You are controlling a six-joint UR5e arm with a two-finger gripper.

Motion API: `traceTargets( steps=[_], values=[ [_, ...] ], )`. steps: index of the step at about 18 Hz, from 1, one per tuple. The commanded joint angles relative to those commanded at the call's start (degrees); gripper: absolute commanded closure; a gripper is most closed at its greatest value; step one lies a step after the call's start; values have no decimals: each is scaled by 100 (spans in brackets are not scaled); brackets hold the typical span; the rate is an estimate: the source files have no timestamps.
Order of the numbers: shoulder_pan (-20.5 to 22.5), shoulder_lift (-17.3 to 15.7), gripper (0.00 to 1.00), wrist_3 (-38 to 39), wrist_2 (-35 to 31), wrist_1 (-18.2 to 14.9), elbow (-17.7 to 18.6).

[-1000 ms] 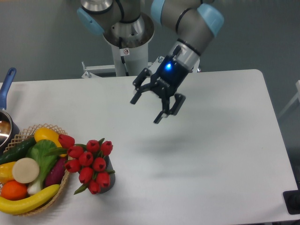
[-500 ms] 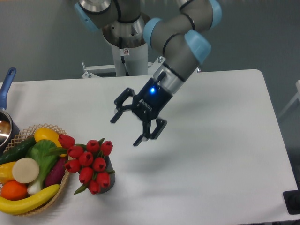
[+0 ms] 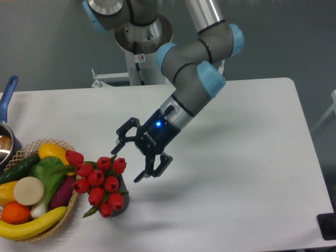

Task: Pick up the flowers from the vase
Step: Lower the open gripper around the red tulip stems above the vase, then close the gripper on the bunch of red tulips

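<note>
- Fixed-camera view shows you the black two-finger gripper with its fingers spread wide, holding nothing, just right of the bunch of red tulip flowers.
- You see those flowers standing in the small dark grey ribbed vase on the white worktop.
- Beside the vase, at its left, you have a wicker basket of fruit and vegetables.

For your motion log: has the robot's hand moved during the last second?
Yes. The hand has come down and left, from mid-table toward the flowers in the vase.
</note>
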State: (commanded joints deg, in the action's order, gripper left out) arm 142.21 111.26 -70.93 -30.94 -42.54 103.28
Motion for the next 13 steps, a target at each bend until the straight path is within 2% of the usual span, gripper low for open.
traceTargets(
  steps=[2, 9, 13],
  values=[
    [-62, 106, 0, -9, 0, 0, -79],
    [-316, 159, 0, -9, 9, 26, -106],
    [-326, 168, 1, -9, 9, 26, -132]
  ],
)
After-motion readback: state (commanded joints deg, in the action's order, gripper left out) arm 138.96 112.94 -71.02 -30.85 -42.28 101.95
